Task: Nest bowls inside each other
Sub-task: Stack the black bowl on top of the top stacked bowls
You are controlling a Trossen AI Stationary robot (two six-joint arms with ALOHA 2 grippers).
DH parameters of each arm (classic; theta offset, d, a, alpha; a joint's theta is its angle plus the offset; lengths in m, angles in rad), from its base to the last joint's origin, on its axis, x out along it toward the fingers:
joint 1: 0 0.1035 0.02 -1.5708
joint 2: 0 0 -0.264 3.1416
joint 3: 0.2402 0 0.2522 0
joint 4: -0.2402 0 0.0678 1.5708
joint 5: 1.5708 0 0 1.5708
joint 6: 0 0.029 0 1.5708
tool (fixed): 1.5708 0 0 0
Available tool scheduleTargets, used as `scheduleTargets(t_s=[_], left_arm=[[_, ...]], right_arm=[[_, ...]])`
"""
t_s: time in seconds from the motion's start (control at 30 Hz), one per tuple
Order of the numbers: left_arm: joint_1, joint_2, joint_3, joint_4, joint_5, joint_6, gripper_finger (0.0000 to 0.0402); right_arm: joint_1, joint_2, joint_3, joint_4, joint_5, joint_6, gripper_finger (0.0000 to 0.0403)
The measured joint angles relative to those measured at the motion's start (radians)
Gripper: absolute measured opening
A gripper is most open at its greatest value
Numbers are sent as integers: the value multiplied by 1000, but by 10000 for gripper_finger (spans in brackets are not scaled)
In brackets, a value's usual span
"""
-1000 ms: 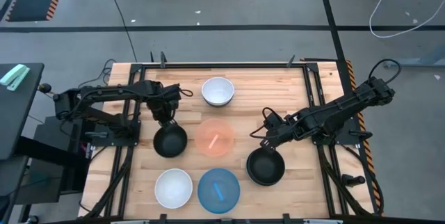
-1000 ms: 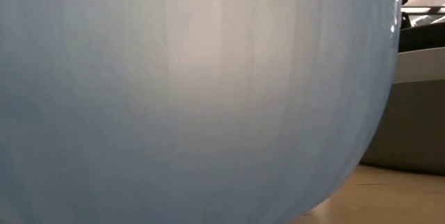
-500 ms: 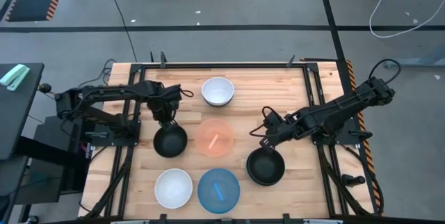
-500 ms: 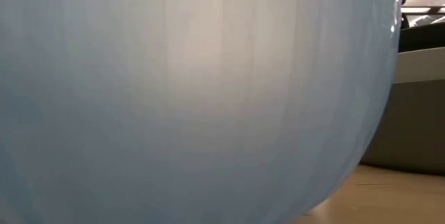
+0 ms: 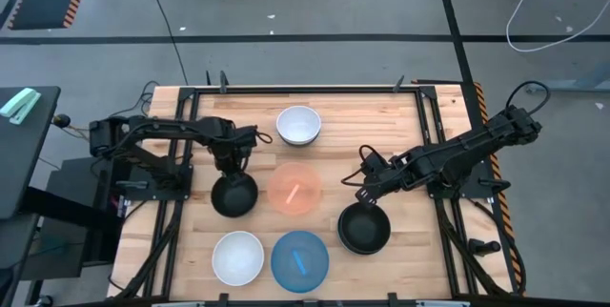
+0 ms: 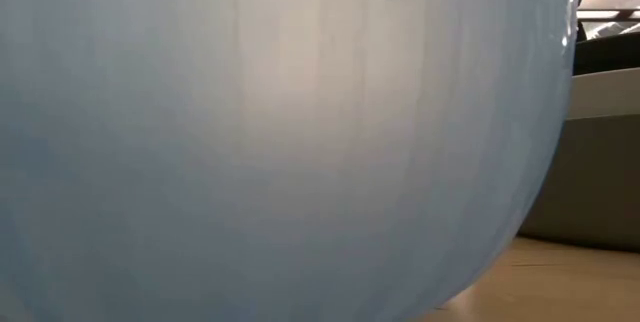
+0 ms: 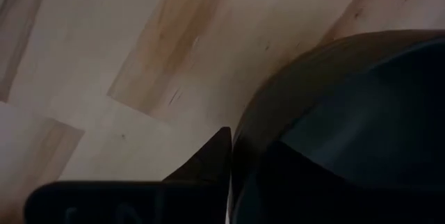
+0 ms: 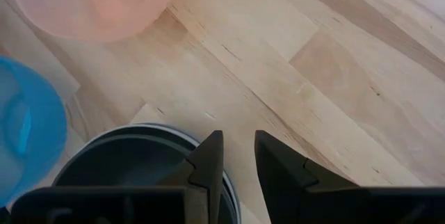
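Bowls spread over the wooden bench [image 5: 381, 116]: white bowl [image 5: 298, 125] at the far side, salmon-pink bowl [image 5: 294, 188] mid-bench, another white bowl [image 5: 237, 257] and blue bowl [image 5: 300, 260] at the near edge. Left hand [image 5: 232, 167] sits at the far rim of a black bowl [image 5: 233, 194], one finger [image 7: 208, 165] outside the wall; grip unclear. Right hand [image 5: 367, 195] hovers over the rim of a grey-lined black bowl stack [image 5: 364, 230], fingers either side.

bare table [image 5: 372, 116] lies open right of the white bowl [image 5: 298, 125]; bowls crowd the centre and front.
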Motion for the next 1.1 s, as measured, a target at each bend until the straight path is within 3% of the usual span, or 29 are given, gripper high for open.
scheduleTargets(t_s=[0.3,0.63,1.1], left_arm=[[-1,1,0,4,-36,-9,14],[10,1,16,6,-55,18,12],[127,1,320,-196,-212,180,11]], right_arm=[[-3,0,0,1,0,-1,91],[-22,0,0,1,10,-8,91],[-77,0,0,0,11,-79,91]])
